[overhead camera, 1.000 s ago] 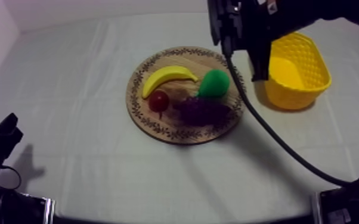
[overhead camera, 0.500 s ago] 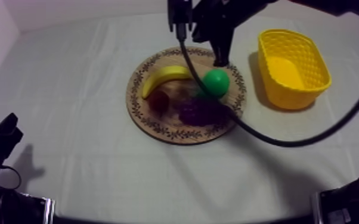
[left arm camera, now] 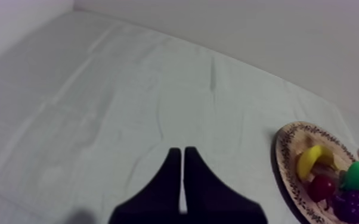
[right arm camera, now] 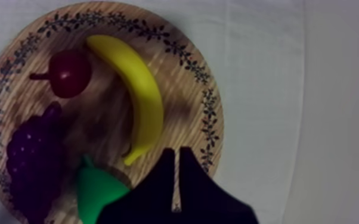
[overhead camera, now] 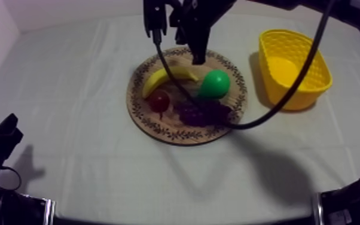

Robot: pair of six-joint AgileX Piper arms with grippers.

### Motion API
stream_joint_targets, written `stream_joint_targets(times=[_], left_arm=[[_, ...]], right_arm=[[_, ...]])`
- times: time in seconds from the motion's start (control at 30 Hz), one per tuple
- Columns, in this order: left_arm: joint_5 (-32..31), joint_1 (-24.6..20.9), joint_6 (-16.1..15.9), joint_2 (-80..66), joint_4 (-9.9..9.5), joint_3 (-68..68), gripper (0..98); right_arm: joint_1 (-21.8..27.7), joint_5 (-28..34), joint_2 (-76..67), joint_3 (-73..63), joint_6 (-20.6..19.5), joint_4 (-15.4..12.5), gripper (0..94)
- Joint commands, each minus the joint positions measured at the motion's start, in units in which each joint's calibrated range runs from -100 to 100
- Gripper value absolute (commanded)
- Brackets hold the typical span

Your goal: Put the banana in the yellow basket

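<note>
Yellow and curved, the banana (overhead camera: 169,76) lies flat on the far left part of the round wooden board (overhead camera: 182,135). One end is toward the board's left rim and the other points at the green pear (overhead camera: 214,84). A small red fruit (overhead camera: 159,100) sits just beside the banana on its near side. The bunch of grapes (overhead camera: 203,111) lies near the pear, toward the board's near right rim.

My right gripper (overhead camera: 198,58) hangs over the board's far rim, just beyond the banana's right end, and grips nothing. In the right wrist view its fingers (right arm camera: 185,179) lie pressed together as a narrow wedge. The wedge tip is close to one end of the banana (right arm camera: 139,95), between the pear (right arm camera: 95,192) and the patterned rim (right arm camera: 209,119).

The yellow basket (overhead camera: 314,60) stands to the right of the board, with a strip of cloth (overhead camera: 81,84) between them. Bare cloth spreads wide to the left of the board and along the near edge.

My left gripper (overhead camera: 6,130) sits low at the near left, well apart from the board. Its fingers (left arm camera: 171,179) are pressed together over plain cloth.
</note>
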Motion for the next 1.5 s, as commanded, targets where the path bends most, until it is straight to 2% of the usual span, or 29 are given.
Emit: stream_joint_targets(times=[0.0, 0.2, 0.37, 0.53, 0.77, 0.87, 1.03, 1.27, 1.37, 1.47], left_arm=[[0.0, 0.0, 0.0, 0.0, 0.03, 0.0, 0.1], [0.0, 0.0, 0.0, 0.0, 0.03, 0.0, 0.1], [0.0, 0.0, 0.0, 0.0, 0.03, 0.0, 0.1], [0.0, 0.0, 0.0, 0.0, 0.03, 0.0, 0.1], [0.0, 0.0, 0.0, 0.0, 0.03, 0.0, 0.1], [0.0, 0.0, 0.0, 0.0, 0.03, 0.0, 0.1], [0.0, 0.0, 0.0, 0.0, 0.03, 0.0, 0.1], [0.0, 0.0, 0.0, 0.0, 0.03, 0.0, 0.1], [0.0, 0.0, 0.0, 0.0, 0.03, 0.0, 0.1], [0.0, 0.0, 0.0, 0.0, 0.03, 0.0, 0.1]], right_arm=[[0.1, 0.5, 1.9, -2.1, -0.1, 0.1, 0.4], [1.1, -1.3, 3.8, -3.6, -0.6, -0.9, 1.1], [1.4, -2.7, 3.2, -2.7, -1.4, 0.1, 0.7], [1.5, -3.3, 2.5, -0.6, -0.3, 0.5, 0.4], [1.6, -3.8, 1.9, 1.3, 1.9, -0.4, 0.4], [1.7, -4.6, 1.6, 2.2, 1.5, -0.3, 18.4], [1.8, -5.2, 1.3, 2.1, -0.1, -0.1, 28.5], [1.8, -1.5, 1.5, -1.2, -1.6, -0.4, 57.9], [1.5, -1.9, 1.4, -0.9, -3.5, 1.2, 69.0], [1.0, -3.4, 1.2, 0.8, -5.5, 3.3, 75.4]])
